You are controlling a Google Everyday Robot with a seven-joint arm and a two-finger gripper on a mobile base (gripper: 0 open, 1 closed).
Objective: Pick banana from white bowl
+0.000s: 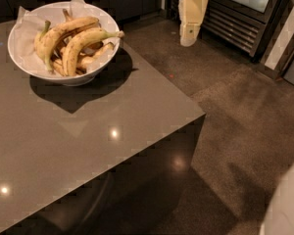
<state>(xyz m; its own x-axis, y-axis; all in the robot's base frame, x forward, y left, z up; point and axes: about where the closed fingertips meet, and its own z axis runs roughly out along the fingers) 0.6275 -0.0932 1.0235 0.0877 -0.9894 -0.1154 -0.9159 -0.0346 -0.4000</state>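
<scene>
The white bowl (15, 54) with a white paper lining stands at the far left of the dark table. Several bananas lie in it. The banana (82, 42) is the long curved yellow one on top at the front, with its pale stem pointing right over the rim. A similar long banana (63, 28) lies just behind it, and smaller brown-bruised ones lie underneath. My gripper (190, 18), cream-coloured, hangs at the top of the view, well to the right of the bowl, past the table's edge and over the floor. It holds nothing that I can see.
The table's (88, 146) right edge runs diagonally to a corner (204, 115), with dark speckled floor (245, 111) beyond. A slatted metal appliance front (245, 23) stands at the back right. A pale part of my body (286, 204) fills the lower right corner.
</scene>
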